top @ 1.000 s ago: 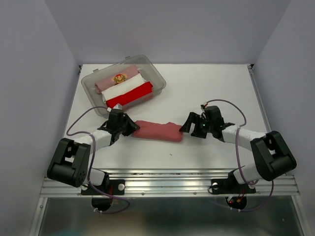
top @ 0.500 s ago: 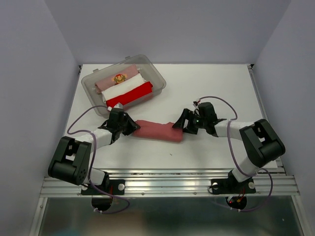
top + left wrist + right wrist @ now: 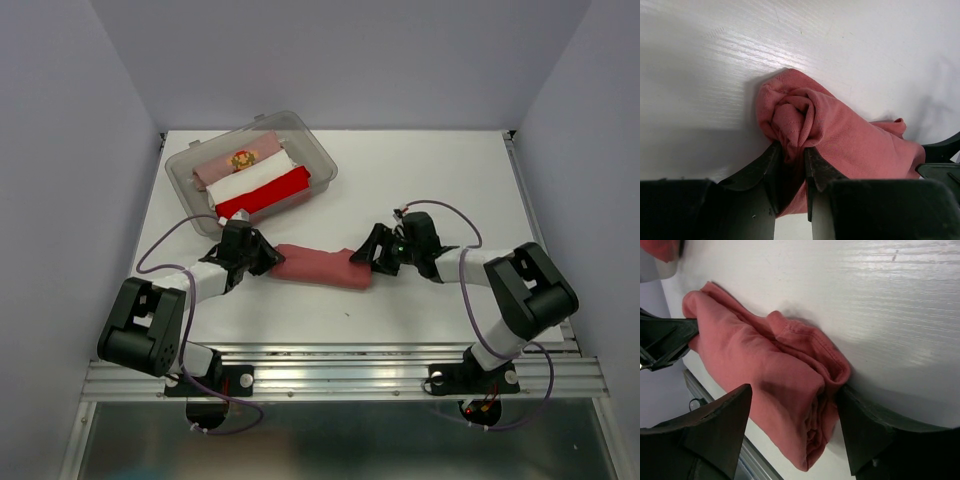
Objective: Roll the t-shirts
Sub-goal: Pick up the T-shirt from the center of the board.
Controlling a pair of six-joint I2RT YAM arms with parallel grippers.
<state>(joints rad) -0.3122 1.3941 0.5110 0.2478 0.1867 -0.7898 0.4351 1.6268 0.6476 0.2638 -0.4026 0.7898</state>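
Brick-red t-shirt (image 3: 318, 266) lies rolled into a log.

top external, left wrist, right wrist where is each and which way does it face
Top external: above and behind the arms, looking down on white table, clear plastic bin and dusty brick-red rolled cloth t-shirt; both arms show.
Left wrist: on the left arm, facing one rolled end; jaws pinch cloth.
Right wrist: on the right arm, facing the other end; open jaws straddle it.
Shared: each wrist view shows the other arm's jaws.
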